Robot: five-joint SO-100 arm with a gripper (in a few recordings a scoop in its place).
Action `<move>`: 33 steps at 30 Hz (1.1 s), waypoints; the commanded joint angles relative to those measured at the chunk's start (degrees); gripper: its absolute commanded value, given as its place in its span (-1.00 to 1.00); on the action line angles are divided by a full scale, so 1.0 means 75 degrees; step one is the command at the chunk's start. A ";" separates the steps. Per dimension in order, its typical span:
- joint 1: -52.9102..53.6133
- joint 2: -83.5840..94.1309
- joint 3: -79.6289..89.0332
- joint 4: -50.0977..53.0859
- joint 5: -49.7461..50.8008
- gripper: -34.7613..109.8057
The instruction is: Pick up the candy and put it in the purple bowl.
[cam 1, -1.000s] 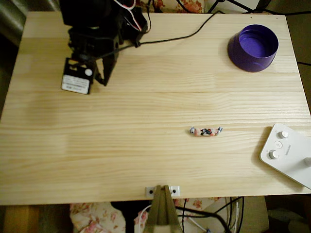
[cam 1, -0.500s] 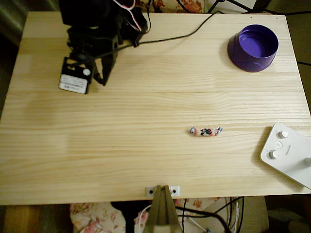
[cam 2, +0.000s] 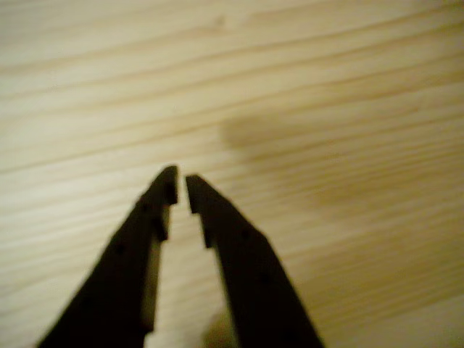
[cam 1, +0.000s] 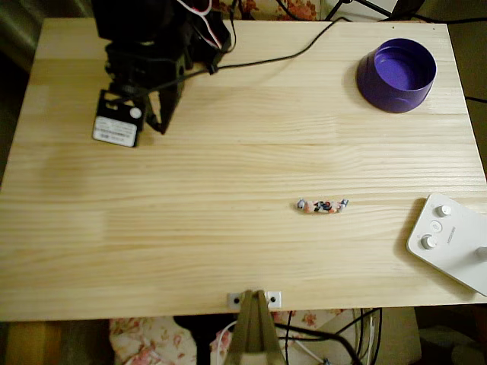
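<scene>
The table (cam 1: 228,251) of pale planks carries everything, and across it almost nothing has shifted over the last second; the arm (cam 1: 148,46), a black mass at the far left corner in the overhead view, has drawn a little toward the left edge and then settled, which I read as the reach not yet properly begun, so the whole task lies ahead; the purple bowl (cam 1: 396,74) stands empty near the far right corner, unmoved; a white device with knobs (cam 1: 450,242) sits at the right edge toward the near corner; the arm is folded low over its own corner, its wrist tipped down so that the pincer (cam 2: 180,188) points at bare wood, with a white-labelled black block (cam 1: 116,128) beside it; in the wrist view the two dark fingers (cam 2: 225,239) nearly meet at their tips, a narrow slit between them and nothing held; the candy (cam 1: 323,205) lies flat along the grain right of the middle, toward the near edge, where it was a second ago, well apart from both pincer and bowl.
</scene>
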 commanded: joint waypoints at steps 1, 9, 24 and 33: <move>0.0105 0.0094 -0.0164 -0.0211 0.0023 -0.53; -0.0293 -0.0914 -0.1289 -0.0340 -0.0105 -0.53; -0.3000 -0.3715 -0.5332 0.0152 -0.2801 -0.53; -0.5027 -0.6492 -0.7793 0.0527 -0.4617 -0.53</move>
